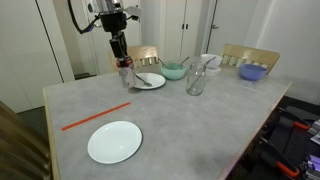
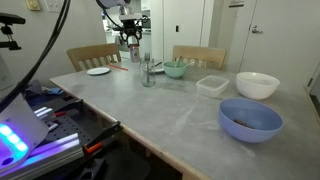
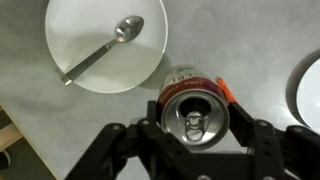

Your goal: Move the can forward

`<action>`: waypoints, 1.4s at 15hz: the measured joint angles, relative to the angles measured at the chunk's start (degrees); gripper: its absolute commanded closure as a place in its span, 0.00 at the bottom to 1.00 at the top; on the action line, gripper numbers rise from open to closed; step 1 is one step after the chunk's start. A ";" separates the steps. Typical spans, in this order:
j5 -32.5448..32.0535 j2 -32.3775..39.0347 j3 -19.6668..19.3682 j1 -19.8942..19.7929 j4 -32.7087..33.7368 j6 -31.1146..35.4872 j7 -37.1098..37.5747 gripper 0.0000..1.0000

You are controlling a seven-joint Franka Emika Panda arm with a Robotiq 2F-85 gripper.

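The can point(image 3: 196, 115) is white and red with a silver top and is between my gripper's point(image 3: 197, 130) two fingers in the wrist view. Both fingers press against its sides. In both exterior views the can point(image 1: 125, 72) point(image 2: 131, 48) is at the far end of the grey table point(image 1: 180, 125), under the gripper point(image 1: 122, 62), which points straight down. The can hangs above the table. An orange tape strip point(image 3: 222, 92) shows by the can's base.
A white plate with a spoon point(image 3: 105, 45) point(image 1: 150, 80) lies right beside the can. A clear glass point(image 1: 196, 82) point(image 2: 148, 72), a teal bowl point(image 1: 173, 71), a blue bowl point(image 2: 250, 118), a white bowl point(image 2: 257, 85) and an empty white plate point(image 1: 114, 141) are on the table. An orange tape line point(image 1: 95, 115) crosses it.
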 measured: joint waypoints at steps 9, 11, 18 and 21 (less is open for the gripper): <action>6.94 -9.61 2.91 -5.30 -25.10 18.21 0.20 0.55; 8.10 -12.89 3.31 -6.30 -30.78 20.71 0.18 0.55; 10.60 -25.75 5.73 -9.89 -51.94 28.48 -4.55 0.55; 11.41 -32.17 5.99 -10.64 -61.49 30.38 -7.40 0.55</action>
